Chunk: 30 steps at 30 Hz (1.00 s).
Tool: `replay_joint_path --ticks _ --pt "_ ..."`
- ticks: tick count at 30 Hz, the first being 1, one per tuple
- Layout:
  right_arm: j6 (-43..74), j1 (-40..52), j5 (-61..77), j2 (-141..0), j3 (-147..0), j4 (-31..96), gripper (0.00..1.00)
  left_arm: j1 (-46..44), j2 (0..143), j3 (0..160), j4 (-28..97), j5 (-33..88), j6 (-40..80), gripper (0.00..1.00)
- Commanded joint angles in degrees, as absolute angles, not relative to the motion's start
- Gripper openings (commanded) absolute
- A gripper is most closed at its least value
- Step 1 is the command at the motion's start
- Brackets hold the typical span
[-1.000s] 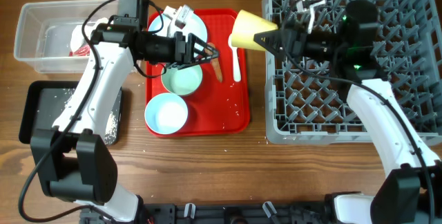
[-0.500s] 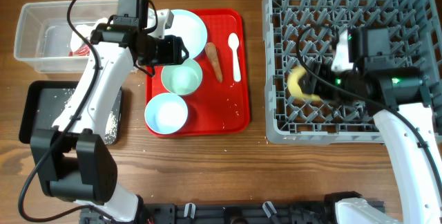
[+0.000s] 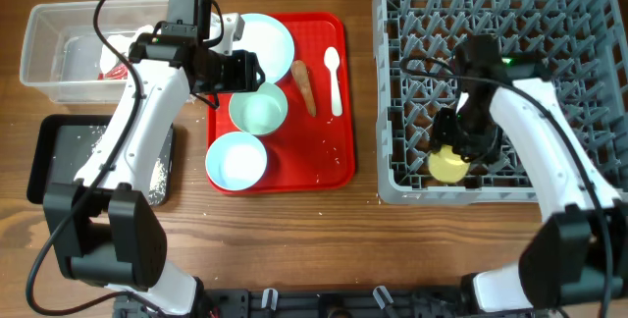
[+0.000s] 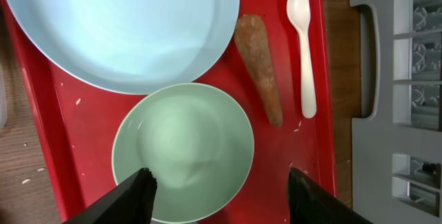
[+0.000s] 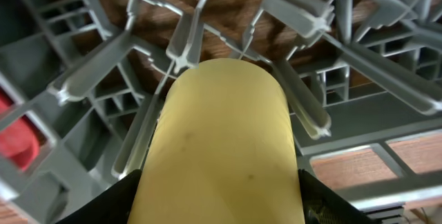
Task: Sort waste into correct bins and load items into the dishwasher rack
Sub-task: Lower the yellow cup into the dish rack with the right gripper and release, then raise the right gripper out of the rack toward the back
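Right gripper (image 5: 221, 207) clamped across the yellow cup (image 5: 221, 141), low among pegs (image 5: 304, 106) at the near-left of the dishwasher rack (image 3: 491, 192). Left gripper (image 4: 219, 189), jaws apart, over 1 mint bowl (image 4: 183, 148). Cup probably light, rigid, slick: best held across its wall.

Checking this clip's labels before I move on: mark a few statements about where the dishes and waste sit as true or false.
1. The cup is in the rack. True.
2. The spoon lies in the rack. False: it lies on the red tray.
3. The left gripper is open over a bowl. True.
4. The food stick lies in a bowl. False: it lies on the red tray, between the plate and the spoon.
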<state>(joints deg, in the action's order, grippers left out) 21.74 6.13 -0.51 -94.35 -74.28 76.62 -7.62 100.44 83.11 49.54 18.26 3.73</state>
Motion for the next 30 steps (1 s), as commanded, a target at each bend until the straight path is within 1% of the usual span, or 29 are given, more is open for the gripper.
replay_joint_path --ticks 1,3,4,6,9,14,17,21,26,30 --pt "20.8 6.4 -0.8 -96.3 -74.5 75.6 0.62 -7.8 99.9 83.7 49.6 17.9 3.4 0.61" --pt "20.4 6.4 -0.5 -96.6 -74.5 74.5 0.73 -7.8 99.9 83.7 49.7 17.9 3.4 0.61" --pt "19.9 6.4 0.2 -96.6 -74.6 74.1 0.81 -7.8 99.9 83.7 49.8 17.9 3.4 0.62" --pt "19.7 6.4 1.6 -96.5 -74.6 73.9 0.9 -7.8 99.9 83.6 49.7 17.9 3.4 0.62" --pt "19.7 6.4 2.7 -96.4 -75.4 74.2 0.97 -7.8 99.9 83.6 49.7 17.9 3.4 0.62" --pt "19.7 6.4 3.0 -93.7 -80.3 75.4 0.97 -7.8 100.0 83.6 49.7 17.9 3.4 0.63" --pt "18.7 6.4 3.1 -91.8 -86.4 77.1 0.96 -7.8 100.0 83.6 49.7 17.9 3.4 0.63" --pt "14.3 6.5 9.7 -90.1 -93.8 76.6 0.92 -7.8 100.0 83.6 49.7 17.9 3.4 0.63" --pt "13.5 9.4 17.8 -89.7 -96.4 68.8 0.88 -7.8 100.0 83.6 49.8 17.9 3.4 0.63" --pt "13.7 13.8 18.1 -89.7 -96.4 62.3 0.87 -7.8 100.0 83.6 50.2 17.9 3.4 0.63"
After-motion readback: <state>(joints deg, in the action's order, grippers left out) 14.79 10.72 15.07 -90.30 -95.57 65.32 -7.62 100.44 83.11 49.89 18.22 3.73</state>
